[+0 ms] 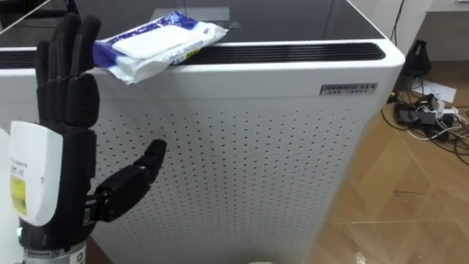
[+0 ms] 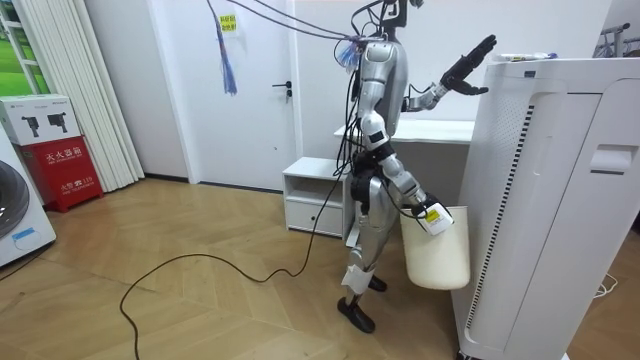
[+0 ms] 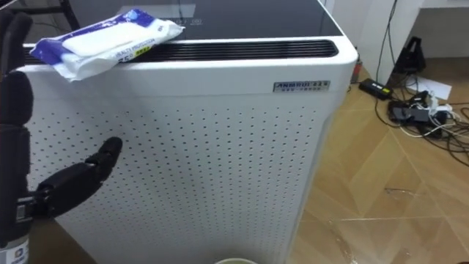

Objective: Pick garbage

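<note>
While standing before white purifier (image 1: pixel 256 147), holds left hand (image 1: pixel 66 95) up, fingers straight and spread, at eight o'clock of wipes packet (image 1: pixel 157 40) atop it; sets right hand (image 2: pixel 432 217) at white bucket (image 2: pixel 435 255) rim, gripping it.

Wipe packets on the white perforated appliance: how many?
1. The blue-and-white plastic wipe packet lies overhanging the top front edge of the white perforated appliance, beside the raised left hand. No others visible.

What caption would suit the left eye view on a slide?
Robot's open left hand raised beside a wet-wipes pack lying on a white perforated air purifier.
</note>
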Robot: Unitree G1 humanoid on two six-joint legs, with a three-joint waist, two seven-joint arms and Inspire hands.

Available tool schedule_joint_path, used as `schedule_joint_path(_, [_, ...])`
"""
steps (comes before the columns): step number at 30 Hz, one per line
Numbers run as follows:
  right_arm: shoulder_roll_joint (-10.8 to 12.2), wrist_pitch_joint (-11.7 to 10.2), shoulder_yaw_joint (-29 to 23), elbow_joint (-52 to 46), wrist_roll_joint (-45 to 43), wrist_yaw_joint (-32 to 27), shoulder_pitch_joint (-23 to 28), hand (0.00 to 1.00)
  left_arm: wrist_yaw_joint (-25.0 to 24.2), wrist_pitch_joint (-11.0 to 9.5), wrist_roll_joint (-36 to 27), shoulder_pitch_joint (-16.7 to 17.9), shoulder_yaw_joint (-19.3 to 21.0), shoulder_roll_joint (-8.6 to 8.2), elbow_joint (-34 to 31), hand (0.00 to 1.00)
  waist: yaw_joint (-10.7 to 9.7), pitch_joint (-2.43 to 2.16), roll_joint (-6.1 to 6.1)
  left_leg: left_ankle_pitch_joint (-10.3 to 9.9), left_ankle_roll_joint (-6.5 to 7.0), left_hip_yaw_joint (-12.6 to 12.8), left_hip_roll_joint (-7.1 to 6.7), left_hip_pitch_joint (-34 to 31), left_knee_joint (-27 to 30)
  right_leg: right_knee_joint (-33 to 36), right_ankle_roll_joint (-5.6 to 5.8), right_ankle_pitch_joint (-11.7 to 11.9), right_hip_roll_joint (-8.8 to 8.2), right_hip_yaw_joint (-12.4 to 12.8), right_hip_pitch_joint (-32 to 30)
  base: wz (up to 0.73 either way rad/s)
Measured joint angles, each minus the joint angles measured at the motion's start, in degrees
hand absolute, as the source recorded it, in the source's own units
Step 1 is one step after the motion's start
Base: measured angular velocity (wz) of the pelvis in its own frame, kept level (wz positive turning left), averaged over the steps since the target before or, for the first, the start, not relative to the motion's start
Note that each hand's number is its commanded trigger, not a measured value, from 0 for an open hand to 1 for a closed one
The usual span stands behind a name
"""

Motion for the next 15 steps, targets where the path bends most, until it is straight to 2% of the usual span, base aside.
schedule_joint_path(7, [-0.1,0.0,-2.4,-0.1,-3.3,1.1,0.6,1.00,0.3,1.1,1.6,0.0,5.2,2.09,0.0,0.00,-0.6,0.03,0.46,0.0,-0.02,0.1,-0.05,0.7,0.0,0.1,-0.01,0.0,-0.08,0.2,0.6,0.00])
schedule_joint_path(10, [-0.1,0.0,-3.2,-0.1,-4.2,1.3,0.6,1.00,0.5,1.3,1.6,0.0,5.5,2.52,0.0,0.00,-1.4,0.15,0.95,0.0,-0.01,-0.1,-0.05,1.0,-0.1,0.1,0.00,0.0,-0.12,0.2,1.0,0.00])
schedule_joint_path(15, [-0.1,0.0,-3.9,-0.1,-4.2,1.4,1.1,1.00,0.7,1.5,1.6,0.0,5.8,2.83,0.0,0.00,-2.1,-0.02,1.55,0.0,-0.01,0.0,-0.03,1.0,-0.1,0.0,0.01,0.0,-0.06,0.2,1.0,0.00])
